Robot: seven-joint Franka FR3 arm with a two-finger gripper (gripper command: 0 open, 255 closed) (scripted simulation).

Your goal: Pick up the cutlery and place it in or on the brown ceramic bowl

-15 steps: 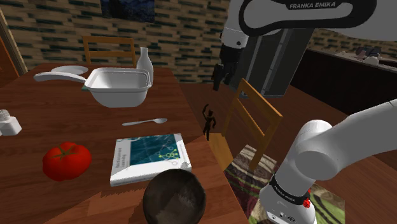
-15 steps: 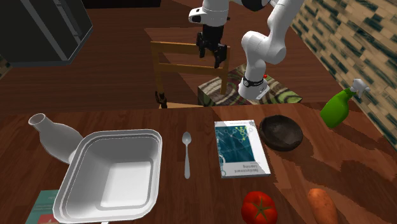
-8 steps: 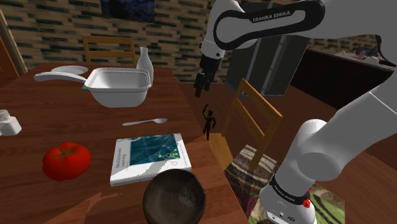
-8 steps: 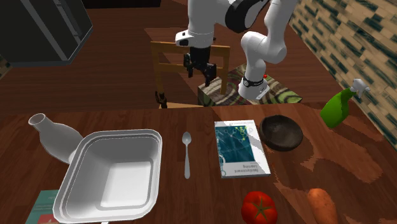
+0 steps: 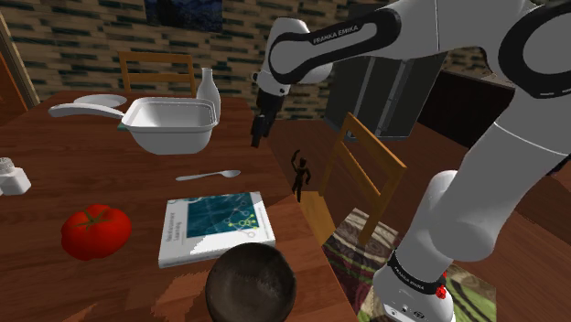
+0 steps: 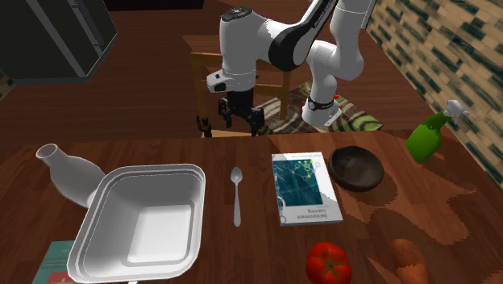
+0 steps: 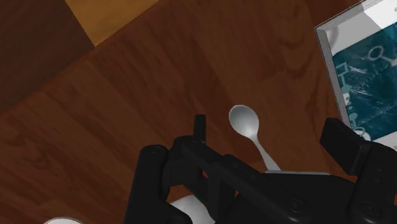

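Bare tabletop surrounds the spoon; the white tub and book flank it, both apart.

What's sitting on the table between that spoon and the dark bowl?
A book lies flat between the spoon and the bowl, with nothing else there; the second exterior view shows it best.

In the second exterior view, a dark wooden table carries everything. A white spoon lies flat near its middle, between a large white tub on the left and a teal-covered book on the right. A dark brown bowl sits just right of the book. A tomato and a carrot lie at the near edge. A white bottle stands just beside the tub, and a green spray bottle stands at the far right.
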